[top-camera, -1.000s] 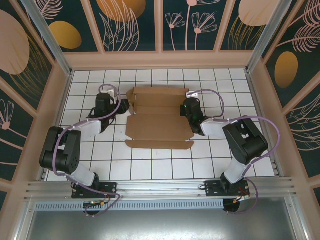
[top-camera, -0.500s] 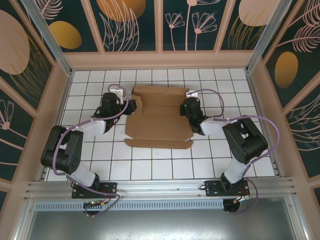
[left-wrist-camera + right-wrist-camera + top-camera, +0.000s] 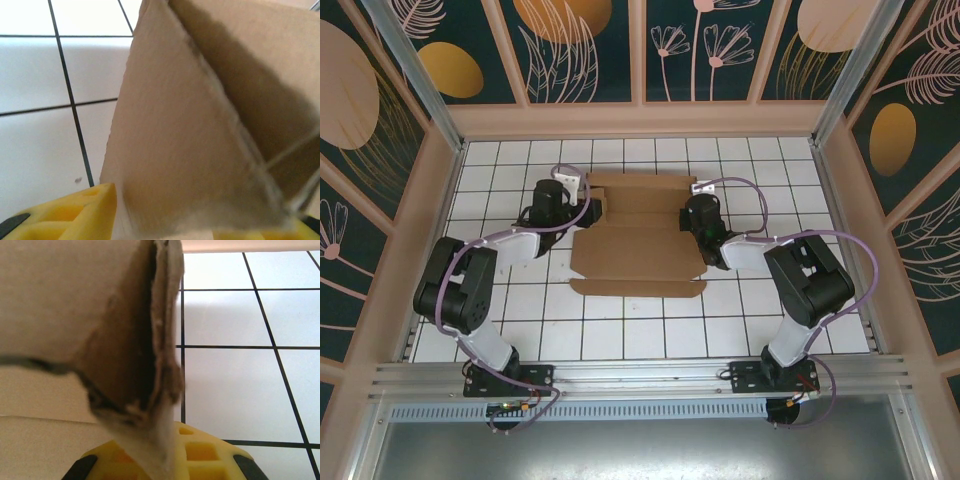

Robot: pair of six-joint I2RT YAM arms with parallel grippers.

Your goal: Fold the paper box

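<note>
The paper box lies as a brown die-cut sheet mid-floor, its near flap flat and its side flaps partly raised. My left gripper is at the sheet's far left corner. In the left wrist view its yellow fingers stand apart, with a raised flap leaning broadside between them and a thin gap beside the left finger. My right gripper is at the sheet's right side. It is shut on the edge of a folded-up flap, which runs down into the yellow jaws.
White tiled floor surrounds the sheet, with low tan walls on three sides. The aluminium rail carrying both arm bases runs along the near edge. Both arms reach inward over the tiles beside the sheet.
My left gripper has moved to the right, onto the sheet's far left corner, and its flap now stands up. The right gripper has kept its place and its hold.
</note>
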